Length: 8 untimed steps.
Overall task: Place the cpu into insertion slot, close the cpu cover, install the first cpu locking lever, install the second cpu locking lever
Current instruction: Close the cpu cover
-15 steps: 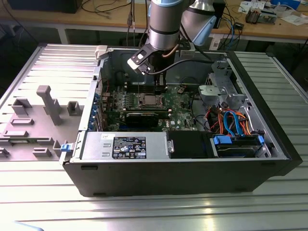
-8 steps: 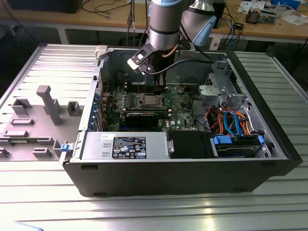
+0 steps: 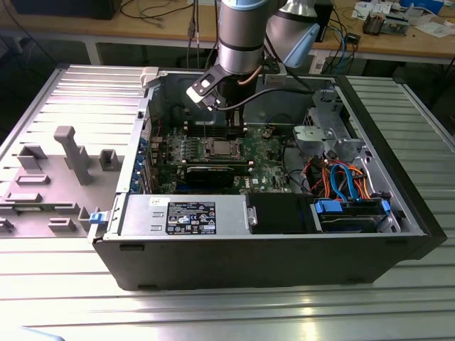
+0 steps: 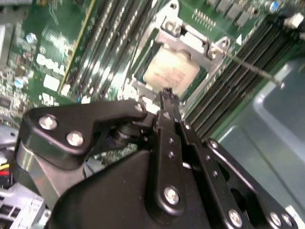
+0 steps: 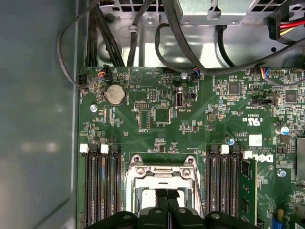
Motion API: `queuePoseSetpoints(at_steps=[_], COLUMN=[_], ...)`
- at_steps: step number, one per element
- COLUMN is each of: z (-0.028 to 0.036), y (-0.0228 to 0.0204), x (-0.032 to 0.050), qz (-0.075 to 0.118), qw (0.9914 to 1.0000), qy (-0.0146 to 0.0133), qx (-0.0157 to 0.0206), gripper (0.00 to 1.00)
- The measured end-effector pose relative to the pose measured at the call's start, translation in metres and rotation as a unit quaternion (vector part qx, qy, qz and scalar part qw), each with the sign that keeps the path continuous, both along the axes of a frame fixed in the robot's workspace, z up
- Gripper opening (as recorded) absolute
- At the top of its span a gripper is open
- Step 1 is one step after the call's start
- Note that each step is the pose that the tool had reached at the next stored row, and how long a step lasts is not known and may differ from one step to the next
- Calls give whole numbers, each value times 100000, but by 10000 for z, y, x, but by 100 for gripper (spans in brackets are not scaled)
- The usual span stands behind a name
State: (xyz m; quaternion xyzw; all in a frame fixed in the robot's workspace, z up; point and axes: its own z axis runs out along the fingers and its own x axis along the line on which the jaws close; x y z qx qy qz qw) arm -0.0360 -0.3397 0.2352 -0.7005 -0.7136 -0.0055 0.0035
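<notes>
Fingers pressed together and empty, the gripper (image 4: 167, 94) is being held over the seated cpu (image 4: 170, 71) and lowered cpu cover (image 4: 188, 34); a locking lever (image 4: 252, 70) is seemingly being addressed, demanding steady pressure.

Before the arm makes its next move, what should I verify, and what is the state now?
1. cpu seated in the insertion slot: ok.
2. cpu cover lying flat around the cpu: ok.
3. Thin lever rod beside the insertion slot latched down: cannot tell.
4. gripper shut, holding nothing: ok.
5. gripper over the insertion slot: ok.
6. Black cables away from the insertion slot: ok.
</notes>
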Motion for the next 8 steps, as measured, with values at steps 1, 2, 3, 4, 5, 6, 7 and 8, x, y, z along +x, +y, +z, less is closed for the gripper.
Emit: queuePoseSetpoints(at_steps=[1, 2, 3, 4, 5, 6, 7, 8], z=[-6, -17, -35, -58, -85, -107, -117, -121], y=[0, 0, 0, 0, 0, 0, 0, 0], x=[-30, -63, -97, -131, -202, -280, -310, -317], qz=[5, 4, 8, 2, 13, 4, 5, 6], qw=[100000, 100000, 100000, 100000, 100000, 100000, 100000, 100000], qy=[5, 2, 3, -2, 9, 7, 0, -1], qx=[-2, 8, 11, 11, 4, 3, 10, 14], gripper=[11, 11, 11, 11, 11, 11, 11, 11])
